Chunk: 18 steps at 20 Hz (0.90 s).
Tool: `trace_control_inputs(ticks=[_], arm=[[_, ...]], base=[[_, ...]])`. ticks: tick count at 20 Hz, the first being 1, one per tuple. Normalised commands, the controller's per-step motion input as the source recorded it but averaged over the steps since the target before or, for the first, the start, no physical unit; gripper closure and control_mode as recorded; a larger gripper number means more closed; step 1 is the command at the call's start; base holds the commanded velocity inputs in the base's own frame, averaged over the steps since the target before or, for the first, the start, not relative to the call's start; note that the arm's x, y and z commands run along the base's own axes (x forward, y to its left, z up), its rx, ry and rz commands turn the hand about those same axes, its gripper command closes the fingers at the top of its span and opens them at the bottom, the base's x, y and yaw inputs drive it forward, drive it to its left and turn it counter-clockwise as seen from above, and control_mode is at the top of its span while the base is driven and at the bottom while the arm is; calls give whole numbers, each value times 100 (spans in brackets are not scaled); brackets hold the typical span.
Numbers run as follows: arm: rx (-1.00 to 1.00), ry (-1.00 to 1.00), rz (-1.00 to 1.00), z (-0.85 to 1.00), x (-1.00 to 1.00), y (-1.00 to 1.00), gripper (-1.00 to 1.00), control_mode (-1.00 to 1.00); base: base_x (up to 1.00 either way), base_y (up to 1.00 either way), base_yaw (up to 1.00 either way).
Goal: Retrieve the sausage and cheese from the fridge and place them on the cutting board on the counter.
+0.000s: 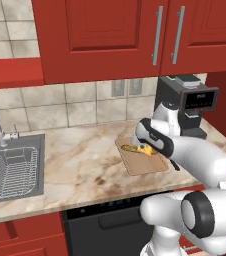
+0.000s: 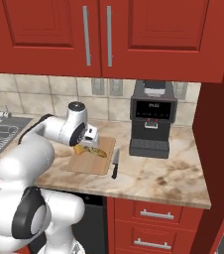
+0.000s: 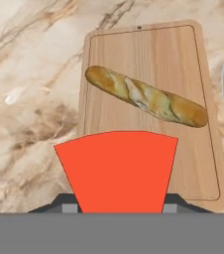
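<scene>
Now the jaws grip the cheese (image 3: pixel 116 171) above the cutting board (image 3: pixel 181 59), sausage (image 3: pixel 146 96) on it.

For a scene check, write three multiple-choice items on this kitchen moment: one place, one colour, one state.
1. Where is the knife?
A. In the sink
B. On the counter, between the cutting board and the coffee machine
C. On the board

2. What colour are the upper cabinets?
A. White
B. Grey
C. Red

3. What state is the cheese in?
A. Gripped by the end effector above the board
B. Lying flat on the board
C. On the coffee machine

Key: B, the blade lies on stone right of the board; C, the doors are plainly red; A, the hand view shows the wedge between the fingers.
</scene>
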Motion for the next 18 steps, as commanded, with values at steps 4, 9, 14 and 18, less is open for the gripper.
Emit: trace_control_inputs(ticks=[4,9,14,18], arm=[[-2,-9,36,-24,-17,0,100,-100],[-10,-2,27,-32,-8,0,100,-100],[-3,-1,18,-35,0,0,100,-100],[0,-25,17,-9,5,-1,100,-100]], base=[[0,0,0],[0,0,0],[0,0,0],[0,0,0]])
